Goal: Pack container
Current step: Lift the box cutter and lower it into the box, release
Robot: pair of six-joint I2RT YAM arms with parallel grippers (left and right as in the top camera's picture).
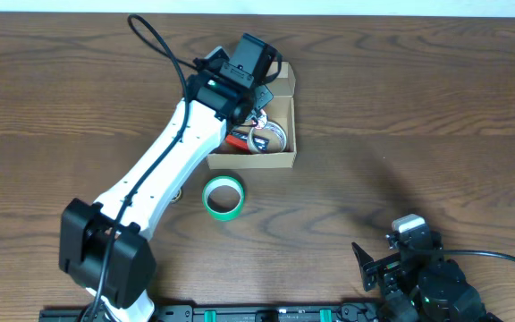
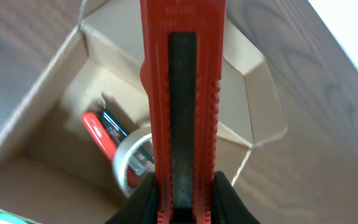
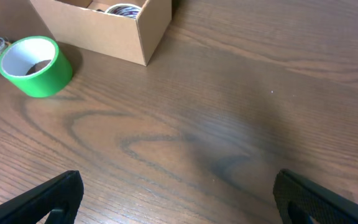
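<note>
- Left pincer (image 2: 184,199) holds a long red plastic cutter (image 2: 182,93) over the tan cardboard box (image 2: 48,93); dropped tilted, it may catch the rim.
- Right pincer (image 3: 179,199): wide, empty.

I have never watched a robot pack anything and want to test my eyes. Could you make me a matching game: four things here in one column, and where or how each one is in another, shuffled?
Things:
1. green tape roll
2. red cutter
3. clear tape roll
4. right fingers

Places or states:
A. lying inside the cardboard box
B. wide apart, holding nothing
C. on the table beside the box
D. pinched in the left fingers above the box

Pairs: 1-C, 2-D, 3-A, 4-B.
</note>
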